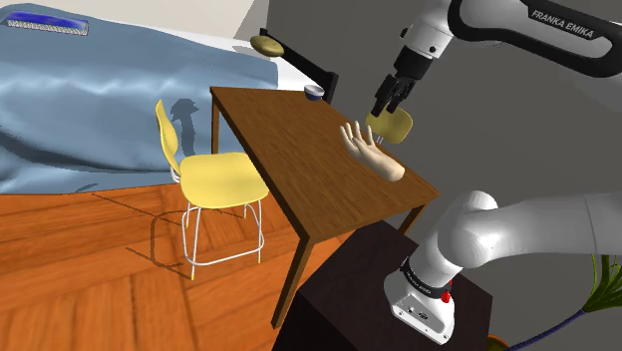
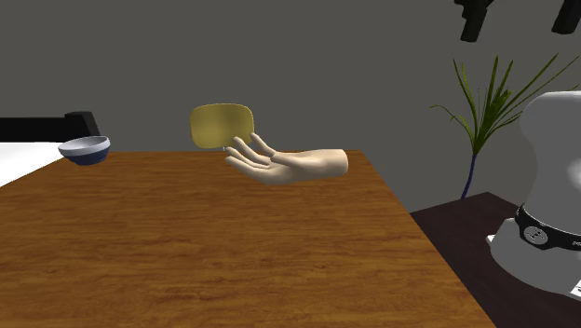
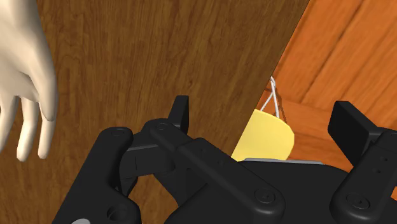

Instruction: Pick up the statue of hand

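Floor (image 1: 90, 269): orange-brown wood boards, which we see under all the furniture.
Bed (image 1: 90, 100): it has a wrinkled blue cover and stands at the shoulder view's left, beyond the table.
Table (image 1: 289, 150): dark brown wood with thin legs, standing just next to the stand.
Arm (image 1: 538, 30): white with dark joints. It rises from the stand and bends over the table's far side.
Stand (image 1: 344, 304): a dark box at the table's near corner.
Yellow chair (image 1: 219, 177): white legs, on the table's side toward the bed.
Second chair (image 2: 223, 124): we see its dull yellow back behind the table's far edge, close to the statue.
Plant (image 2: 489, 98): thin green leaves, beside the stand.
Gripper (image 1: 391, 103): black, up in the air over the table's edge. Its two fingers (image 3: 181, 113) are spread apart with nothing between them.
Statue of hand (image 1: 371, 152): pale beige, lying palm up on the table near the far edge. It is below the gripper and to one side, not touched.
Bowl (image 1: 315, 94): small, blue and white, at a far table corner, well apart from the statue.
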Tool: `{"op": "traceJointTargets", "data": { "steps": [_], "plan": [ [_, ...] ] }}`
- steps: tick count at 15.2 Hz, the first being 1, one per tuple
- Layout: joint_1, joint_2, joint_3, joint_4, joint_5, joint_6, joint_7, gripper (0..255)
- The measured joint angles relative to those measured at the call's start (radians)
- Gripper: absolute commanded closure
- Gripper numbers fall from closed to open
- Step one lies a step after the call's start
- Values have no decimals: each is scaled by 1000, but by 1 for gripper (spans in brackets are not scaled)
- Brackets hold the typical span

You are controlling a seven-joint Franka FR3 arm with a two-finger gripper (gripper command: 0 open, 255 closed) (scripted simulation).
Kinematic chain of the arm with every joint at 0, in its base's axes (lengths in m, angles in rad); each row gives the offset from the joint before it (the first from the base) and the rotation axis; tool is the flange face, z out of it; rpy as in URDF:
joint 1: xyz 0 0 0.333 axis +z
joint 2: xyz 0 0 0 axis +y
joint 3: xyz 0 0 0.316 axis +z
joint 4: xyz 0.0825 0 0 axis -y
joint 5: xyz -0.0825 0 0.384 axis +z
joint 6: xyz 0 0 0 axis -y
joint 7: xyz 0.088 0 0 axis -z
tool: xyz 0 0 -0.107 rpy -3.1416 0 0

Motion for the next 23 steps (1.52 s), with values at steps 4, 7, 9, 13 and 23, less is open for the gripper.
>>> {"op": "traceJointTargets", "data": {
  "steps": [4,7,9,13,23],
  "plan": [
    [-10,0,-42,-44,-23,51,-48,0],
    [-19,24,-94,-79,-49,122,-107,0],
    [-26,50,-137,-99,-68,176,-153,0],
    [-39,113,-231,-124,-101,281,-254,0],
    [-11,372,-477,-96,-82,549,-525,0]
  ]
}}
